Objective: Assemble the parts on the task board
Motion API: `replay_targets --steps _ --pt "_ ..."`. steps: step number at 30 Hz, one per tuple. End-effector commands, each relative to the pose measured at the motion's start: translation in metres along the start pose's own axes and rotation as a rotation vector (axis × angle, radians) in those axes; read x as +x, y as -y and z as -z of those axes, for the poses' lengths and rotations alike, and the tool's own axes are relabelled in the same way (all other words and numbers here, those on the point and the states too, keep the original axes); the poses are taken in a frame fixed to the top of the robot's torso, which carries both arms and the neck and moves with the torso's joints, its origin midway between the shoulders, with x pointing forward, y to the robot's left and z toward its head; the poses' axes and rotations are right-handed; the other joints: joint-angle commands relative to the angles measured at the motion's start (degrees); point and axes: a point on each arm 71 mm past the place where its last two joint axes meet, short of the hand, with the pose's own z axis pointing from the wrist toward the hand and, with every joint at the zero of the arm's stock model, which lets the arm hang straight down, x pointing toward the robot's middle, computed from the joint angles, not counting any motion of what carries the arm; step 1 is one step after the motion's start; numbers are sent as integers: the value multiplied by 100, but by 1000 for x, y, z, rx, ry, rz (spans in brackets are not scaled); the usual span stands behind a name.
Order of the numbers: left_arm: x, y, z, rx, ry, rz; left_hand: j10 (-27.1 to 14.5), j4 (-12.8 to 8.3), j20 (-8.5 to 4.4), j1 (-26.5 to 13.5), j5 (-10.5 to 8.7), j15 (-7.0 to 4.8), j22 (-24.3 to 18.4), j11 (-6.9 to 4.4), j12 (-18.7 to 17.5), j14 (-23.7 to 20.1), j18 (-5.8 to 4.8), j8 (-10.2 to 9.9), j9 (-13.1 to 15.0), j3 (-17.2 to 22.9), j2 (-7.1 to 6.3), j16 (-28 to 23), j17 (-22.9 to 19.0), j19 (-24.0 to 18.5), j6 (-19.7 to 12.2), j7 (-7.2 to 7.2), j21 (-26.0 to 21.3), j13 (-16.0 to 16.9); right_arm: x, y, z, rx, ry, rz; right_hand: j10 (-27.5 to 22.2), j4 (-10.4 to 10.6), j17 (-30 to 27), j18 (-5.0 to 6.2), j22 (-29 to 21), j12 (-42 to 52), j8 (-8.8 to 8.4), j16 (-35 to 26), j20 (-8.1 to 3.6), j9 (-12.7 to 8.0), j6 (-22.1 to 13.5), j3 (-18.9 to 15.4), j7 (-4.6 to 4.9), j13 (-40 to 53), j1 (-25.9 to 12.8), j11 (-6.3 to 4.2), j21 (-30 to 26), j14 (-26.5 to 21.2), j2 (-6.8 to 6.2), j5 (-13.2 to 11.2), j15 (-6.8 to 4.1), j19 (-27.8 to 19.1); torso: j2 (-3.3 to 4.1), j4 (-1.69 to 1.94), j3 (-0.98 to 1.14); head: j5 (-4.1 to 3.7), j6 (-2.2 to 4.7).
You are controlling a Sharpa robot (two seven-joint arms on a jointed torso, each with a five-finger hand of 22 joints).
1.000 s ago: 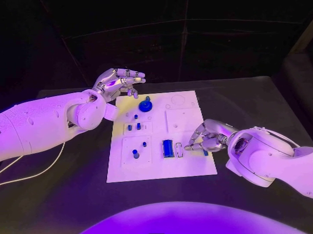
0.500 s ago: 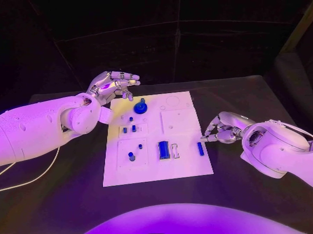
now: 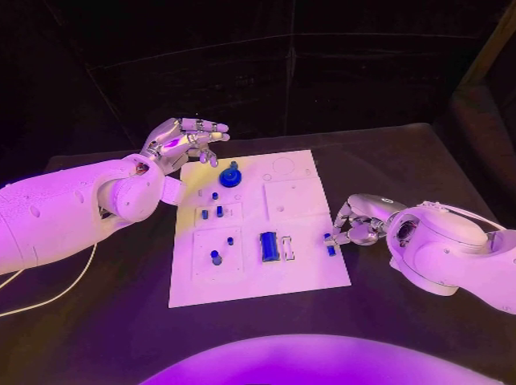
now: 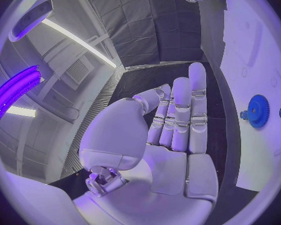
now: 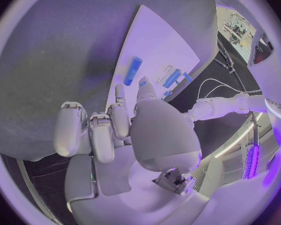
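Nearest, the right hand [image 3: 359, 227] hangs at the task board's [image 3: 307, 273] right edge, fingers curled, gripping nothing, just beside a small blue bar [image 3: 328, 244] lying on the board. Farther off, the left hand [image 3: 184, 141] hovers empty, fingers close together, beyond the board's far left corner, near the blue gear [image 3: 230, 176].

The counter [image 3: 408, 160] in front of me is black, with a dull, smooth top, and its far edge runs straight across. In my right wrist view the same dark counter [image 5: 65, 60] spreads out wide. On my left side a thin white cable [image 3: 50, 295] lies on the counter, curving in a loose arc toward the near left corner. Behind the far edge hangs a dark backdrop [image 3: 304, 80] of flat panels with faint seams between them.
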Motion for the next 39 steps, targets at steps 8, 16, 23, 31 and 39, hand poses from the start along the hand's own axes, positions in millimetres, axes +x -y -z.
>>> replay_targets --steps 8,16,23,31,39 --pt "1 1 0 7 -15 10 -55 2 0 -59 -1 -10 -4 1 34 -48 72 34 8 37 -5 36 -6 -44 -41 -6 -21 -5 6 -2 -1 20 -53 73 8 5 1508 -75 -11 16 3 14 -4 9 33 -44 4 -160 -44 -44 -30 596 -1 -30 -11 0 -1 -1 -8 1 -7" --pt "1 1 0 5 -18 12 -57 -1 0 -57 1 -10 -3 -1 37 -50 72 37 8 43 0 38 -7 -45 -43 -7 -21 -5 10 -11 -3 -2 -49 108 6 -55 1508 -75 -11 6 -5 14 -13 18 51 -41 -7 -160 76 -55 -34 596 -6 3 -21 -1 -1 3 -8 -1 -1" --pt "2 0 0 3 -21 13 -57 -1 0 -57 1 -10 -3 -1 37 -50 72 37 8 43 0 38 -7 -45 -43 -7 -21 -5 14 -15 -7 6 -39 160 3 -256 1508 -78 5 -20 -15 14 -36 42 103 47 -32 -162 435 -82 -35 596 51 -129 -45 6 0 5 -12 10 8" --pt "1 1 1 4 -20 13 -62 -4 0 -58 2 -10 -3 0 41 -52 73 41 8 48 1 39 -9 -47 -47 -7 -20 -5 18 -23 -9 -13 -24 300 -70 -680 1508 -74 -27 -139 -89 14 -60 44 84 401 -24 -216 1131 -91 -64 596 188 -485 -64 -16 -1 6 -12 26 1" --pt "0 1 2 4 -18 12 -62 -4 0 -58 2 -10 -3 0 41 -52 73 41 8 48 1 39 -9 -47 -47 -7 -20 -5 20 -27 -10 -18 -17 320 -82 -711 1508 -78 -15 -176 -180 14 -47 12 67 596 -3 -228 1151 -75 -65 596 282 -380 -47 -9 -1 7 -11 37 2"
